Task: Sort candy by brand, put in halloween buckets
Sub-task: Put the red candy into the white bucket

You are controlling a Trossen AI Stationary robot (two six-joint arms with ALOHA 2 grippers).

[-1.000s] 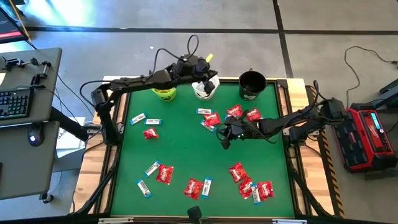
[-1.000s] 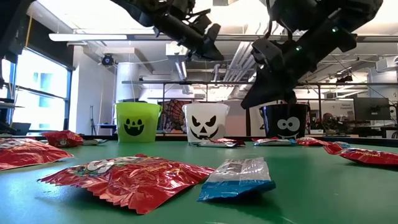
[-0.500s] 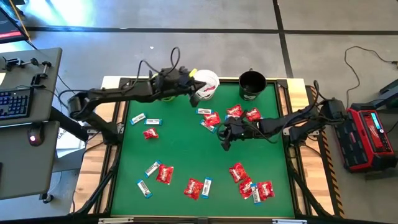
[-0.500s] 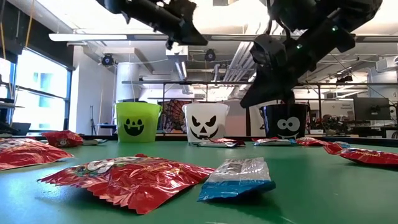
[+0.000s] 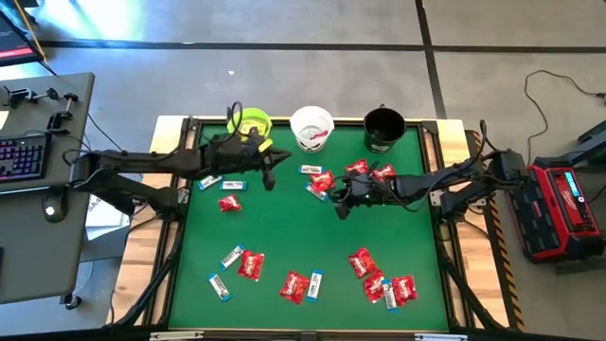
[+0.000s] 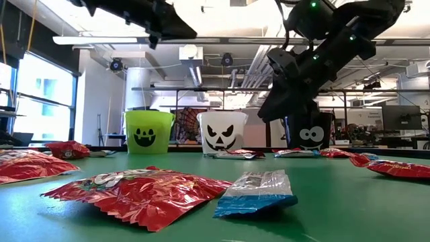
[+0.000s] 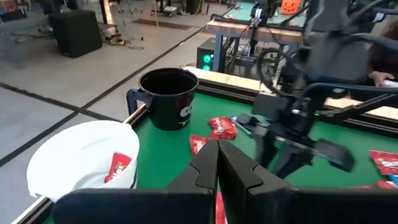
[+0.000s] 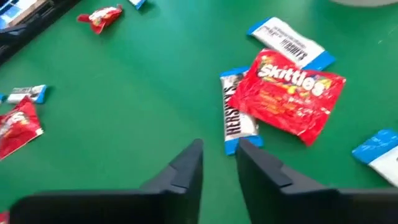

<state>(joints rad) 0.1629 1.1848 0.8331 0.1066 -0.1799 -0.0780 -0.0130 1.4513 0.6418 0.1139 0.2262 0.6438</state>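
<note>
Robotics lab or workshop, open-plan. Bare concrete floor (image 5: 379,66) marked with dark tape lines; exposed ceiling ducts (image 6: 242,67) and strip lights overhead. Side desk with keyboard (image 5: 21,156) and mouse. Red equipment case (image 5: 565,204) with trailing cables beside the green-topped rig table (image 5: 284,237). More benches and monitors farther back.

Table (image 5: 284,227): matt green felt-like top, pale wood edging | red packets (image 8: 292,99): glossy crinkled foil wrap | blue-and-white bars (image 8: 235,115): shiny smooth wrapper | white bucket (image 7: 74,158), black bucket (image 7: 168,96), lime green bucket (image 6: 148,131): smooth plastic | gripper fingers (image 8: 186,171): matt dark plastic
</note>
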